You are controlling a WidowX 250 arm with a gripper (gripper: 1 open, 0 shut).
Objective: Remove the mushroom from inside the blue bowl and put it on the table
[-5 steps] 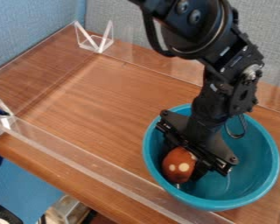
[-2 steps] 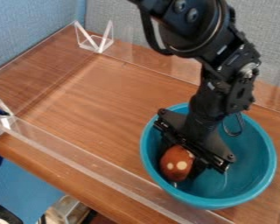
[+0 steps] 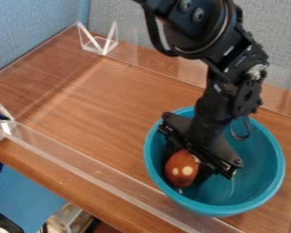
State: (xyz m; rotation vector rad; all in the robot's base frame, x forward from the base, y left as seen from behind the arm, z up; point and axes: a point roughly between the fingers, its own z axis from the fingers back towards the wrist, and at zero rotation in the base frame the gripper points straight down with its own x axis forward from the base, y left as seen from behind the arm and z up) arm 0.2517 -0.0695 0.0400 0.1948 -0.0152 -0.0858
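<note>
In the camera view, the toy mushroom (image 3: 182,167) lies inside the blue bowl (image 3: 250,175); the gripper (image 3: 199,164) reaches down over the rim, its fingers clamped on the reddish-brown cap, probably so that it can lift the mushroom out towards the bare wooden bench (image 3: 105,105).
</note>
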